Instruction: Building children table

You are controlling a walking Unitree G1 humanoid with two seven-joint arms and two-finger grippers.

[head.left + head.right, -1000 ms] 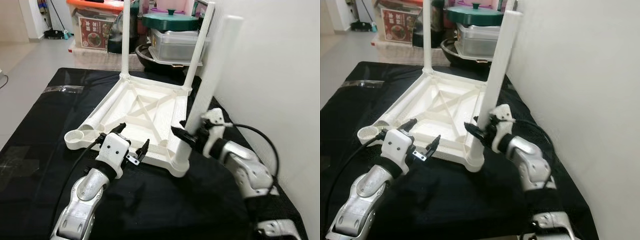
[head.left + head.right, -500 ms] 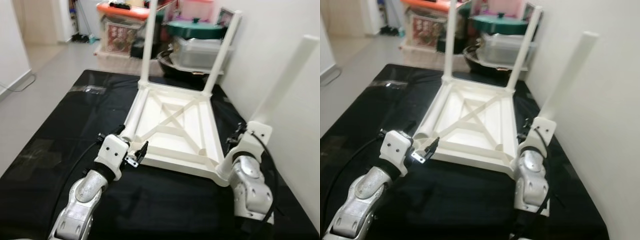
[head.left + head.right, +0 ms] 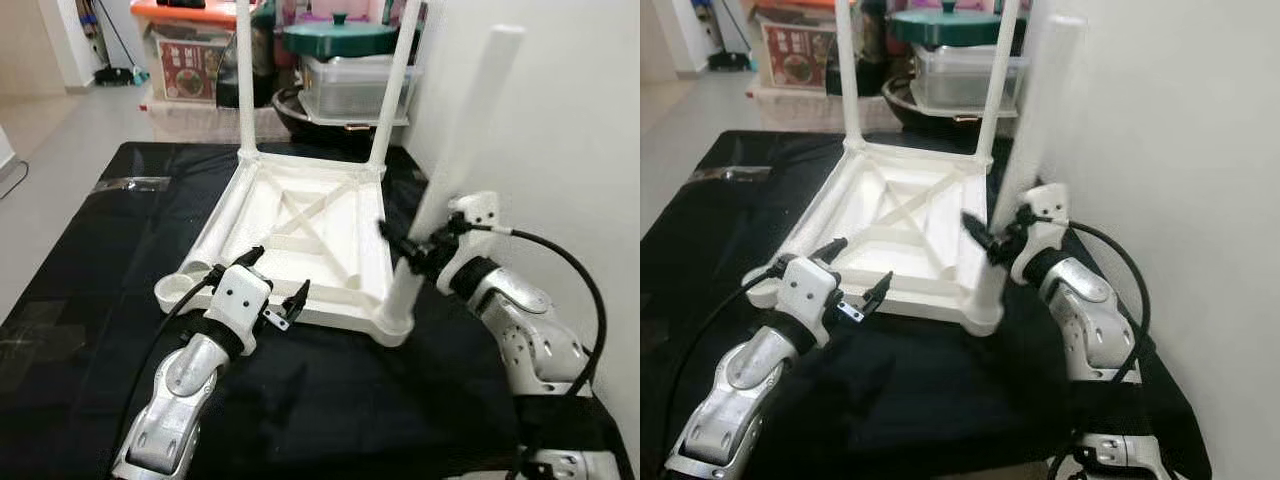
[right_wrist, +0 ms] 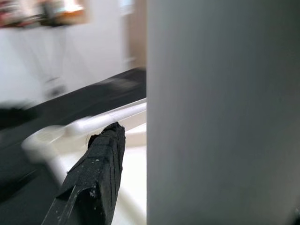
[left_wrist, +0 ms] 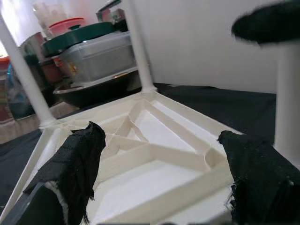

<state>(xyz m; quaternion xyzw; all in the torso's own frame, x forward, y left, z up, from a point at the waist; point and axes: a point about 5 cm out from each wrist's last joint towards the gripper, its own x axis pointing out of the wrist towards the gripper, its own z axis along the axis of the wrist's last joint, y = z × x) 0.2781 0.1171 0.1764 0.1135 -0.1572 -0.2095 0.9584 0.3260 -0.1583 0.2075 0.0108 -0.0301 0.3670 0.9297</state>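
Right gripper [image 3: 408, 250] fingers open around the upright leg [image 3: 455, 165]; left gripper [image 3: 272, 283] fingers apart.

The right gripper [image 3: 408, 248] returned from beside the table's near corner and stayed open around the near right leg [image 3: 452, 170], which stayed upright in its socket.

Table frame [image 3: 300, 225] looks matt white plastic, prob. smooth; black cloth [image 3: 90, 260] underneath.
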